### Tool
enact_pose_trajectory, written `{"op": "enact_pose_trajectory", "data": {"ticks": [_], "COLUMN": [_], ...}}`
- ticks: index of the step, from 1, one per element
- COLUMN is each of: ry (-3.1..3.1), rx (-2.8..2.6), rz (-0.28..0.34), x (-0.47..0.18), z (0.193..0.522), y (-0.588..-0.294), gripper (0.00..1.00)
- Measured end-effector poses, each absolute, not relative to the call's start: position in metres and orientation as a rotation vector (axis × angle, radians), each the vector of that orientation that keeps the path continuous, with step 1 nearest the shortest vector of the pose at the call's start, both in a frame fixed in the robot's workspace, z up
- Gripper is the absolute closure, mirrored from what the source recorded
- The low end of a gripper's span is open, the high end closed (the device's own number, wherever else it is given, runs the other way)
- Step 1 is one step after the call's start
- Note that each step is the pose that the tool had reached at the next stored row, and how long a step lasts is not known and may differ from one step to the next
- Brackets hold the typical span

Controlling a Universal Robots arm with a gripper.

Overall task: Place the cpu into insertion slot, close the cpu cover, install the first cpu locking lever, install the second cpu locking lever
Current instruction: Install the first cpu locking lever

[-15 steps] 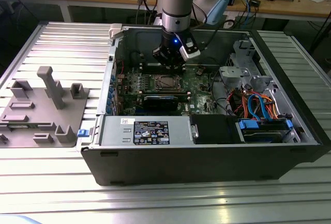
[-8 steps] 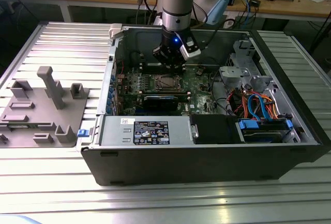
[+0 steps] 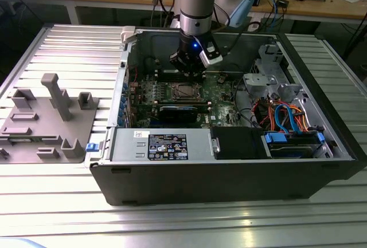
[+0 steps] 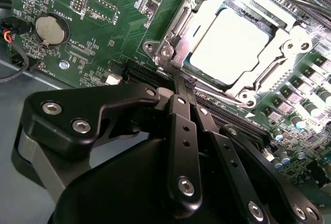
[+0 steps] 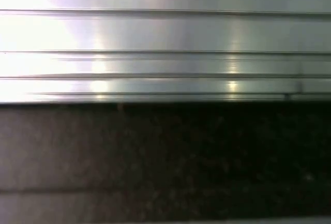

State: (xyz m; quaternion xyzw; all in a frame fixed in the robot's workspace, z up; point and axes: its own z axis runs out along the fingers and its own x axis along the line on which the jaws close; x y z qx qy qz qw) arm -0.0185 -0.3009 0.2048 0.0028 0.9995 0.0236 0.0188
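Slatted metal table (image 3: 51,213): carries everything; a grey plastic holder (image 3: 49,119) sits at the exterior view's left, well apart from the work.

Computer case (image 3: 229,173): lies on its side, open, so the arm can come down from above.

Green motherboard (image 4: 119,22): flat on the case floor, coin battery (image 4: 50,29) near one corner.

Gripper (image 4: 183,81): hangs low over the board, beside the socket; fingers pressed together into one narrow tip, holding nothing, apparently so it can push or hook a thin part.

Cpu cover (image 4: 178,25): lies down flat over the insertion slot (image 3: 185,91), its window framing the chip.

Cpu (image 4: 230,45): seated in the slot, silver face up.

Locking lever (image 4: 178,68): thin wire along the cover's edge, the gripper tip touching or just beside it.
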Motion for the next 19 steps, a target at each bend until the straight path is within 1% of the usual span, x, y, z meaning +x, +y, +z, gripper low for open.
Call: {"op": "enact_pose_trajectory", "data": {"ticks": [9, 13, 19], "ry": [3.104, 3.103, 3.104], "rx": [0.009, 0.009, 0.009], "rz": [0.073, 0.083, 0.083], "x": [-0.0182, -0.0180, -0.0179], "z": [0.2012, 0.2012, 0.2091], "y": [-0.3025, -0.3024, -0.3024], "gripper": [0.89, 0.89, 0.89]}}
